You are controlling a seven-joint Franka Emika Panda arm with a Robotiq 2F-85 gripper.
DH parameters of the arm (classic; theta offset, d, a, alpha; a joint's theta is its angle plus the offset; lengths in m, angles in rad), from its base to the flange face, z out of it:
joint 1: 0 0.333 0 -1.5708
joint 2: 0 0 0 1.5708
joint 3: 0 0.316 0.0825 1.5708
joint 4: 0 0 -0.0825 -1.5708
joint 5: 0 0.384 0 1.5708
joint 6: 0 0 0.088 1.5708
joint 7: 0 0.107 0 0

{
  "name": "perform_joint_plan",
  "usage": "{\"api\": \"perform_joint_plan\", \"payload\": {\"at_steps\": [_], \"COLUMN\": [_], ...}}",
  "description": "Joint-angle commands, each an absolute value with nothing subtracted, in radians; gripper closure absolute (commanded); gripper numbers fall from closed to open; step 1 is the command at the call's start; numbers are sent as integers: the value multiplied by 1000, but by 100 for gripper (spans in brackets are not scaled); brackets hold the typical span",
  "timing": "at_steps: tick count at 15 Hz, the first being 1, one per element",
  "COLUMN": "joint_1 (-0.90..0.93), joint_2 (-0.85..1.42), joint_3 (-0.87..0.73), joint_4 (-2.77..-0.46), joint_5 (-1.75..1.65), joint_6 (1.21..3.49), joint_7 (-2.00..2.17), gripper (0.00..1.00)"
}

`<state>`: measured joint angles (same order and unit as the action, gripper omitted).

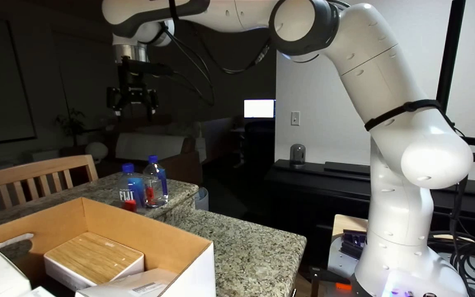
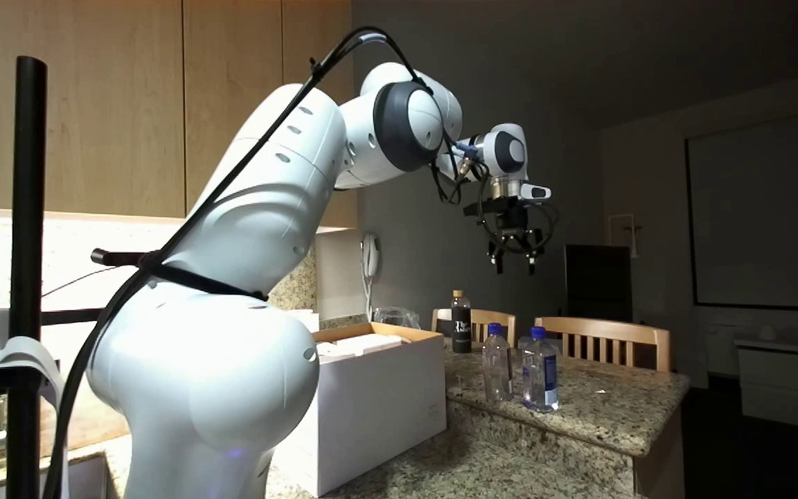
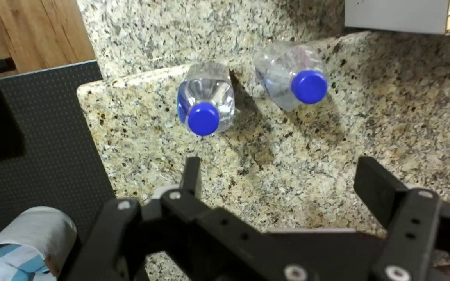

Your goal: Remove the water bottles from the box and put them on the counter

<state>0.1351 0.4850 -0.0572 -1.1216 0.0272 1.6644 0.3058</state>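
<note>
Claw high over the counter, jaws spread wide, free air beneath. Both water bottles upright on the counter's upper level, just inside its step edge, gap between. Box on the counter's lower level, beside that step.

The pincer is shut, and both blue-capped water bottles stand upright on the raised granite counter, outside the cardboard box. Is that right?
Not quite: the pincer is open, its jaws standing wide apart, as the wrist view shows. The rest holds: both blue-capped water bottles stand upright on the raised granite counter, outside the cardboard box.
</note>
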Motion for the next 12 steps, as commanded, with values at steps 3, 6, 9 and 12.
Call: {"api": "perform_joint_plan", "payload": {"at_steps": [3,6,9,12], "joint_1": [176,185,179,179], "joint_2": [414,418,458,461], "joint_3": [-61,-61,-57,-57], "joint_4": [-1214,-1238,-1192,-1189], "joint_5": [11,16,27,27], "joint_6": [1608,1608,1611,1612], "joint_7": [366,365,338,338], "gripper": [0,0,0,0]}}
